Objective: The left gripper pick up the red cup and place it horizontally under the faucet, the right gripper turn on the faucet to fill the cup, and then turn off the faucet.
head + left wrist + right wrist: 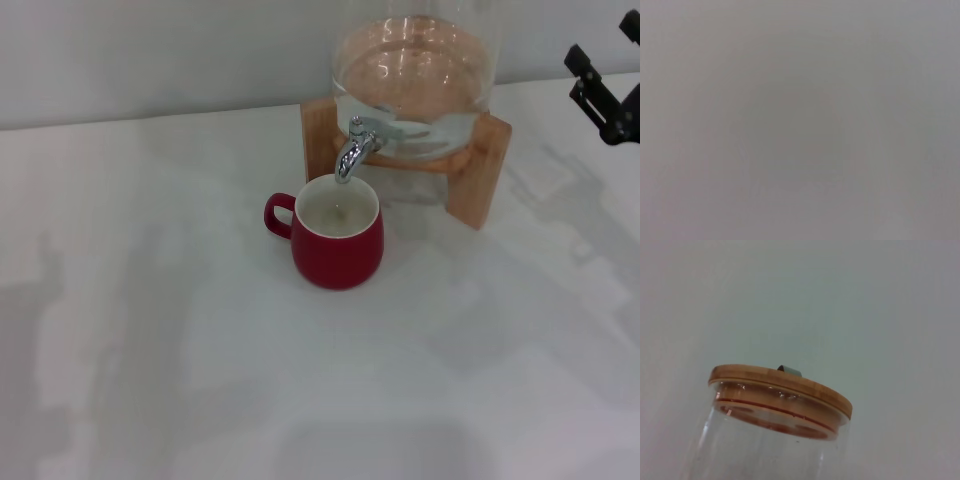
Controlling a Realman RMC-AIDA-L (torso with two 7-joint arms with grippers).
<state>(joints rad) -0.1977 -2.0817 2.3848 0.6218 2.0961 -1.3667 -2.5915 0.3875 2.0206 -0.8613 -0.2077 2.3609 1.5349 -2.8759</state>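
Observation:
The red cup (338,245) stands upright on the white table, its handle pointing to the left, directly beneath the spout of the chrome faucet (353,150). Pale liquid shows inside the cup. The faucet sits on the clear glass jar (415,70), which holds water. My right gripper (577,75) hangs open at the far right edge, level with the jar and well away from the faucet, holding nothing. The left gripper is out of view; the left wrist view shows only plain grey.
The jar rests on a wooden stand (480,170) at the back of the table, near a pale wall. The right wrist view looks at the jar's wooden lid (780,385) with its red seal.

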